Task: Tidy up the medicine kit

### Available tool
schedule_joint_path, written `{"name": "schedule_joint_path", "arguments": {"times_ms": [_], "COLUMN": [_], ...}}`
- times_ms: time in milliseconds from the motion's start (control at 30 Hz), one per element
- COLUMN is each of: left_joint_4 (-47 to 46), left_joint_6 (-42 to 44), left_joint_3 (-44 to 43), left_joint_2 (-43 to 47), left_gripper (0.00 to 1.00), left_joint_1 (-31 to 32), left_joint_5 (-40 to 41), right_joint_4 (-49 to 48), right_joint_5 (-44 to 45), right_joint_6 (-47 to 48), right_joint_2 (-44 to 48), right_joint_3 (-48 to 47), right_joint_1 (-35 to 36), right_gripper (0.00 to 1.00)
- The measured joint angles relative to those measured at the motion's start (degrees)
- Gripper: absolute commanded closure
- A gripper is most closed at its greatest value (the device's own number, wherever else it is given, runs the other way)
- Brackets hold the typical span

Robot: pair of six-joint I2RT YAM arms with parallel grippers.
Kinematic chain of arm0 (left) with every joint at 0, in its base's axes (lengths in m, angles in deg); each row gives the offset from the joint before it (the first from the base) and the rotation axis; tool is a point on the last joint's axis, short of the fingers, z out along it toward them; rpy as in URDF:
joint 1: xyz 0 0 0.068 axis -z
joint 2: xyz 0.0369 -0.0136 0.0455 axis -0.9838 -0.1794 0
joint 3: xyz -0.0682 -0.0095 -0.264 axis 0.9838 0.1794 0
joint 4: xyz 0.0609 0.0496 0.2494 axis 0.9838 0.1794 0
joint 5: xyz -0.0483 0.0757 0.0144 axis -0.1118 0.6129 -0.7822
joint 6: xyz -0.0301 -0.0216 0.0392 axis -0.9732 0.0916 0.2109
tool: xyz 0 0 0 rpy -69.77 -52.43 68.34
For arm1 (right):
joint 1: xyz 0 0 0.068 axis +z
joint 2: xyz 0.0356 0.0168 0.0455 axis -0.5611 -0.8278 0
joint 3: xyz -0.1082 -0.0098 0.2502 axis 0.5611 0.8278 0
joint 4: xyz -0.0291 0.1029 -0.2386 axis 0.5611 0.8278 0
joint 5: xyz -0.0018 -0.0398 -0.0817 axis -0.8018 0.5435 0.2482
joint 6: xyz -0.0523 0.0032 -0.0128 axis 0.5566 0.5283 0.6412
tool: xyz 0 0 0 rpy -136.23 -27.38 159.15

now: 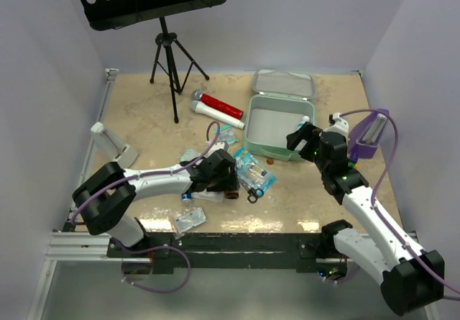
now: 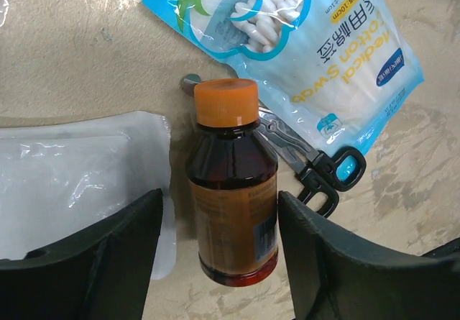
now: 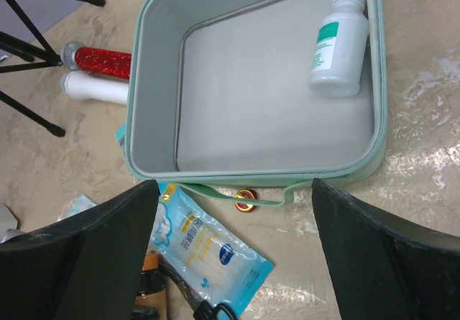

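- Kit: open toward the table's back, just right of centre, lid behind it; a white bottle already lies inside, so packing looks underway.
- Right gripper: fingers wide, empty, by the kit's near wall.
- Left gripper: fingers open astride the brown bottle, likely to grasp it.

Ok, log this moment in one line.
left end effector: open, straddling amber bottle | right end effector: open, over medicine kit | medicine kit: open, white bottle inside
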Motion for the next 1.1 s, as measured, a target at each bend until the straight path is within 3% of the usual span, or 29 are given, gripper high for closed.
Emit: {"name": "schedule_joint_path", "arguments": {"times_ms": [267,467,733,867,1100], "left_joint_4": [-0.59,0.59,0.26,-1.51,-9.88], "left_joint_6": [0.57,2.91,9.94,14.49,18.88], "left_joint_3": [0.00,0.02,-3.30,-11.61,-30.01], "left_joint_2": [-0.09,4.55,12.57,8.94,-9.09], "left_gripper": [0.61,0.68,0.69,0.69,0.70], "left_joint_1": [0.02,0.02,-0.33,-2.23,-8.72], "left_joint_5": [0.04,0.72,1.51,0.00,-8.76], "right_joint_4": [-0.04,-0.04,0.13,1.07,2.67], "right_joint_5": [-0.04,-0.42,-1.31,-1.20,1.68], "right_joint_6": [-0.02,-0.02,-0.02,-0.26,-2.47], "right_joint_2": [0.26,1.20,2.03,3.21,4.72], "right_joint_3": [0.04,0.11,0.09,-0.76,-2.93], "right_joint_1": [0.00,0.00,0.00,0.00,-0.02], "right_gripper": [0.08,0.08,0.07,0.05,0.04]}}
